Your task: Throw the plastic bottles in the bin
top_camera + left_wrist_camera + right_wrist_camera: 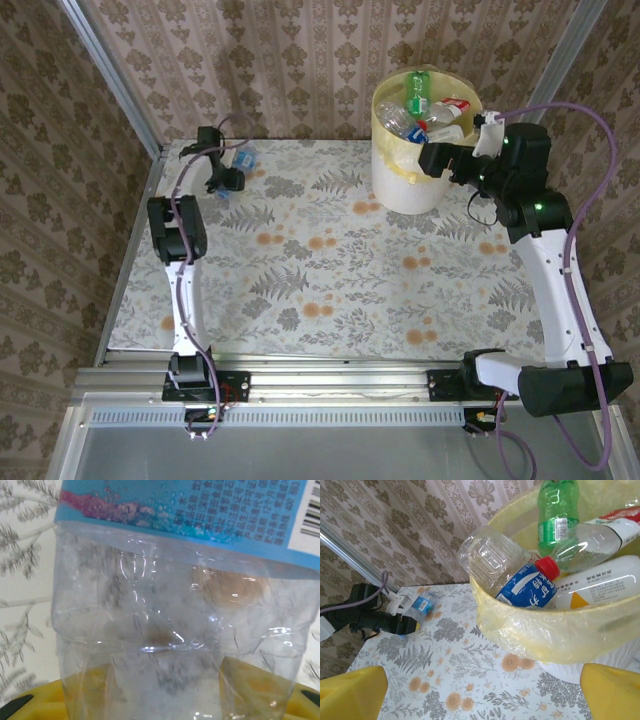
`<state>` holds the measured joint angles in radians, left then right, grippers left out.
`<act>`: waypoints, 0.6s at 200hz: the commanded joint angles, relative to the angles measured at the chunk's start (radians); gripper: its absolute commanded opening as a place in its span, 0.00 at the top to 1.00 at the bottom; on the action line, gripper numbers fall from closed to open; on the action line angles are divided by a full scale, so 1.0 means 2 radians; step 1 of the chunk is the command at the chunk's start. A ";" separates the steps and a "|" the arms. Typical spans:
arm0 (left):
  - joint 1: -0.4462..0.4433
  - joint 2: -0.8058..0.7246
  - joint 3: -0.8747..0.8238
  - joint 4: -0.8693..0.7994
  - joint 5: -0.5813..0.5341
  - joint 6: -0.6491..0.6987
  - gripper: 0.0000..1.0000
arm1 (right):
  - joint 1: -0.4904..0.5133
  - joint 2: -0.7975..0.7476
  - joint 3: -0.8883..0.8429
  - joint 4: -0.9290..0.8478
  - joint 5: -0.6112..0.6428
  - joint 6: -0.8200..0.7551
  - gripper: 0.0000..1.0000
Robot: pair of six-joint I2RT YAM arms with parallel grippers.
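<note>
A clear plastic bottle point(170, 625) with a blue label lies at the table's back left point(244, 160). My left gripper point(167, 685) is closed on its lower body. The yellow fingers point(87, 685) show through the dented plastic on both sides. From the right wrist view that bottle point(423, 604) sticks out of the left gripper point(400, 622). The bin point(408, 190), white with a yellow liner point(545, 630), holds several bottles point(425, 108), among them a green one point(558, 515) and a blue-labelled one with a red cap point(527, 587). My right gripper point(480, 700) hangs open beside the bin's right rim point(440, 158), with nothing between its fingers.
The floral table point(330, 260) is walled by patterned wallpaper at the back and sides. A metal post point(115, 75) rises at the back left corner. An aluminium rail point(330, 385) runs along the near edge between the arm bases.
</note>
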<state>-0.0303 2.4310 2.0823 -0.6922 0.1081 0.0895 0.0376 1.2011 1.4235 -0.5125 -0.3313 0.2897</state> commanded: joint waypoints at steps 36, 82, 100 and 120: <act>-0.039 -0.227 -0.280 0.193 0.070 -0.027 0.55 | 0.006 0.005 -0.028 0.053 -0.050 0.053 0.00; -0.141 -0.360 -0.396 0.253 0.056 -0.036 0.55 | 0.048 0.032 -0.041 0.084 -0.090 0.094 0.00; -0.175 -0.401 -0.417 0.263 0.043 -0.049 0.55 | 0.067 0.038 -0.051 0.106 -0.104 0.115 0.00; -0.209 -0.437 -0.420 0.264 0.036 -0.057 0.55 | 0.092 0.047 -0.064 0.130 -0.114 0.136 0.01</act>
<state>-0.4049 1.6337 1.2572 -0.2134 0.2062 0.0185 0.1764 1.2804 1.3247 -0.3397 -0.4938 0.4847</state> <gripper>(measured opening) 0.472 0.999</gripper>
